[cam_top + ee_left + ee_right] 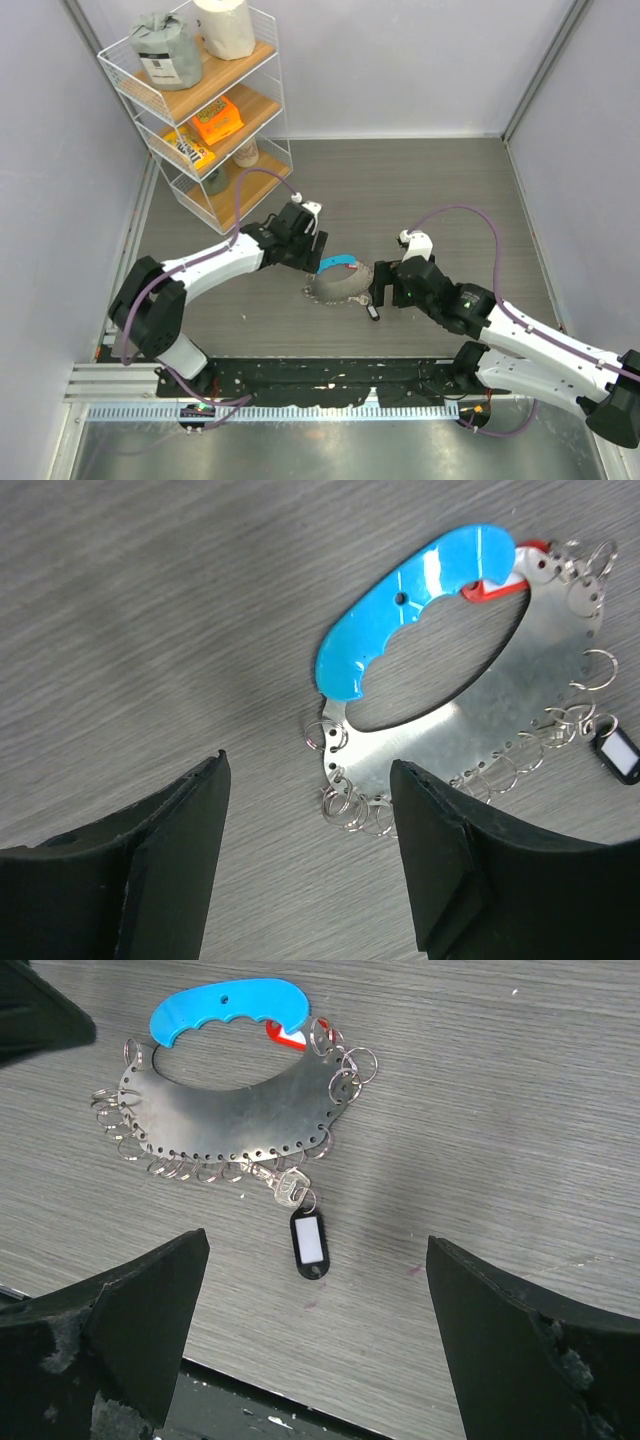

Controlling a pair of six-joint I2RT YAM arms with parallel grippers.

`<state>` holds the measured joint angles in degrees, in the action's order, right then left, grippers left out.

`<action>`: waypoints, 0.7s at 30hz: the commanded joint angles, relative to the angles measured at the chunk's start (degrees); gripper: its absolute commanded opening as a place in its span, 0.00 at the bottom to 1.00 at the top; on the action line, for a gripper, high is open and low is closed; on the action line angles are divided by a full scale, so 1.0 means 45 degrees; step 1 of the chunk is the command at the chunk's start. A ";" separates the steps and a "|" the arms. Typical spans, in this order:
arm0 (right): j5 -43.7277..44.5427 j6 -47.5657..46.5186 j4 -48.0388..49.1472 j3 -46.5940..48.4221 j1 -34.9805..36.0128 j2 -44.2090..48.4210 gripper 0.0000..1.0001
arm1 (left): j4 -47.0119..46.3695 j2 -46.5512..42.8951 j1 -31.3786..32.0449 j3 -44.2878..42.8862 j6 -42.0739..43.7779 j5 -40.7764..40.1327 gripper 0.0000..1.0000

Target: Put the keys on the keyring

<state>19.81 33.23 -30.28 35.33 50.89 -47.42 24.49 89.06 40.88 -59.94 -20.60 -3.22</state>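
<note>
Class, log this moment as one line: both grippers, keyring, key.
left gripper: open, empty | right gripper: open, empty | keyring: flat on table between grippers | black-tagged key: at keyring's near rim

Silver, blue and red on grey woodgrain.
Silvery keyring [240,1110] dotted with small holes along its edge, bright blue handle [225,1005] and red tag [283,1032]; silvery key [290,1190]; black fob [309,1245] with white insert; streaked grey table [500,1110].

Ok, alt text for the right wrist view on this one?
A crescent metal keyring with a blue handle and small red tag lies flat on the grey table, split rings lining its edge; one key with a black label tag is attached at its lower edge. The right gripper is open, holding nothing.
</note>
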 commanded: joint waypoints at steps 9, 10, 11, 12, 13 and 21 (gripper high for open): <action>0.0187 0.0056 0.0597 -0.0254 0.0057 0.0244 0.97 | 0.0085 0.1089 0.0036 -0.0196 -0.0110 0.1478 0.60; 0.0206 0.0037 0.0597 -0.0273 0.0057 0.0244 0.97 | 0.0066 0.1089 0.0036 -0.0118 0.0006 0.1497 0.60; 0.0187 0.0037 0.0616 -0.0331 0.0057 0.0264 0.97 | 0.0046 0.1147 0.0036 -0.0117 0.0104 0.1517 0.59; 0.0168 0.0056 0.0636 -0.0313 0.0038 0.0245 0.97 | 0.0007 0.1186 0.0036 -0.0078 0.0202 0.1517 0.58; 0.0109 0.0037 0.0674 -0.0351 0.0057 0.0245 0.97 | -0.0032 0.1244 0.0036 -0.0078 0.0241 0.1575 0.58; 0.0109 0.0076 0.0870 -0.0605 0.0038 0.0342 0.97 | 0.0065 0.1693 0.0055 -0.0351 -0.0148 0.1713 0.53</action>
<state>19.75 33.15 -28.95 33.52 50.89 -47.22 25.54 95.70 40.91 -60.27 -20.60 3.53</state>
